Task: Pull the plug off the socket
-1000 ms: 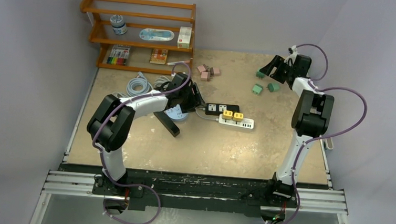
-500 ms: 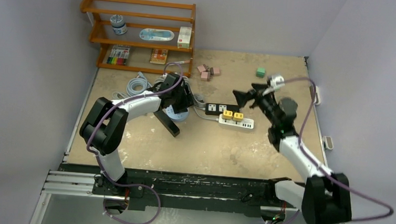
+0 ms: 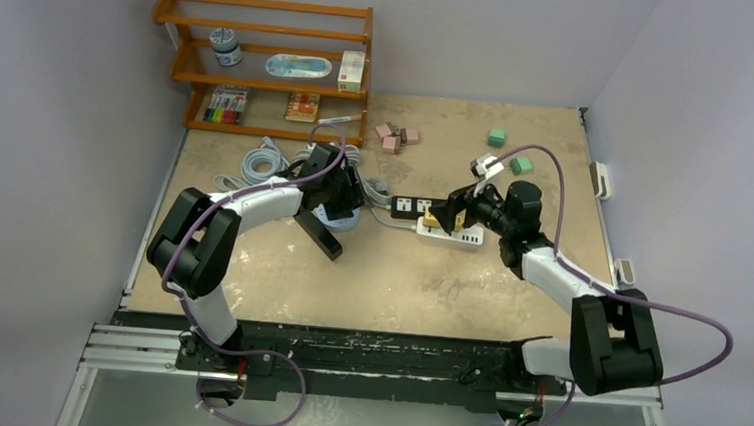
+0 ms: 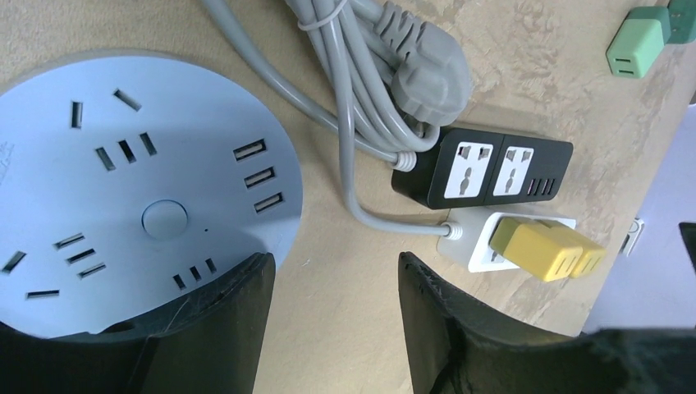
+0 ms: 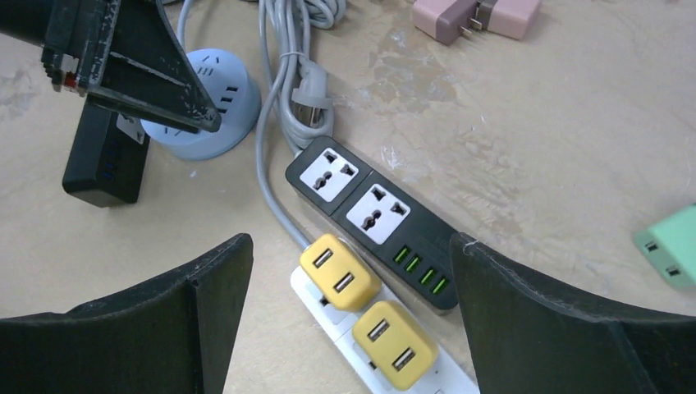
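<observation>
The job has not really started yet. Two yellow plugs, the first yellow plug [image 5: 339,271] and the second yellow plug [image 5: 392,343], both sit pushed down into the white socket strip [image 5: 309,297]. No yellow plug is out.

The right gripper [image 5: 351,245] hangs over the white socket strip. Its two fingers are spread wide and hold nothing. In the right wrist view the yellow plugs lie right between the fingers and a little below them. The gripper does not touch them. The black socket strip [image 5: 373,209] lies just past the plugs, on the far side from the gripper, and it has no plug in it.

The left gripper [image 4: 335,263] is open too, with nothing between its fingers. The round blue socket [image 4: 139,197] is right beside one of its fingers, and I cannot tell if they touch. From this gripper, the white socket strip is off to the side, just past one finger. A bunch of grey cables [image 4: 353,74] lies on the table [image 4: 525,90] ahead of it.

What is left, I think, is nearly all of it. The right gripper must go down, pinch one yellow plug, and pull it up out of the strip. I cannot tell which of the two plugs it will pick. The strip may lift up with the plug if nothing holds it down.
</observation>
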Available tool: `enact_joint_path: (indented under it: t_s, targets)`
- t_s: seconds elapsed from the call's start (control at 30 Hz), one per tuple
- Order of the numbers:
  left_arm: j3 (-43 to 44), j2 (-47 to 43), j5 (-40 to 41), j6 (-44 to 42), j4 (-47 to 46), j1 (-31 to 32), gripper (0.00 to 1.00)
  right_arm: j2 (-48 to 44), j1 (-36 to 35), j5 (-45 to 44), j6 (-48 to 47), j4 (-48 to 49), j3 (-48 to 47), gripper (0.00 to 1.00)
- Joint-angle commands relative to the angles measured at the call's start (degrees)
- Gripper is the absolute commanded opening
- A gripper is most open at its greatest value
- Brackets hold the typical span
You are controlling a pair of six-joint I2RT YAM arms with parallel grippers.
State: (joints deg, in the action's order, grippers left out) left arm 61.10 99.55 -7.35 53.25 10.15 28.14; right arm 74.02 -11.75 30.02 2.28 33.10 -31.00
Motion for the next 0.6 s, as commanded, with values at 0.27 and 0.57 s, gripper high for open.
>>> enact_joint_path:
  t_s: [0.27, 0.57]
  targets:
    - [-1.3, -3.8, -3.9, -2.1, -1.6, -0.3, 0.56, 13.9, -3.8, -8.0, -20.8, -27.8, -22.0, 0.82]
    - [-0.1, -2.2, -6.3, -3.1, -0.5, -0.3, 0.56, 16.5, -5.7, -4.7, -27.0, -39.3, -27.5, 0.83]
